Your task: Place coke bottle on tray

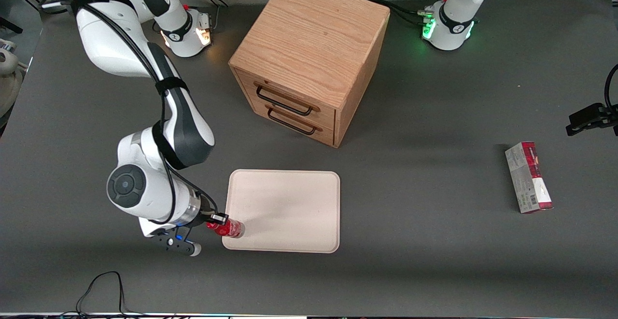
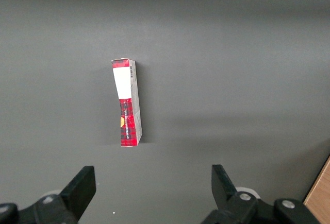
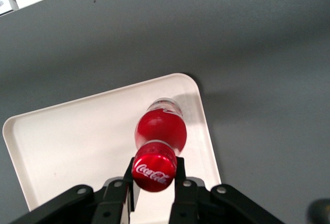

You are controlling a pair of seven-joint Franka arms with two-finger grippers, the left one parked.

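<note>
- The coke bottle [image 3: 160, 131] is grasped just under its cap by the gripper [image 3: 154, 175], jaws clenched on it.
- It is held upright, long axis vertical, over the corner of the tray [image 1: 289, 198] nearest the working arm.

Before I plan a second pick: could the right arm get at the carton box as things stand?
Probably not: the gripper is shut on the coke bottle over the tray; the carton box lies toward the parked arm's end.

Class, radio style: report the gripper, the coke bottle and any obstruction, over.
Gripper shut on coke bottle at its cap, over a near corner of the tray. Bottle upright, contact with tray unclear. Nothing else on tray.
</note>
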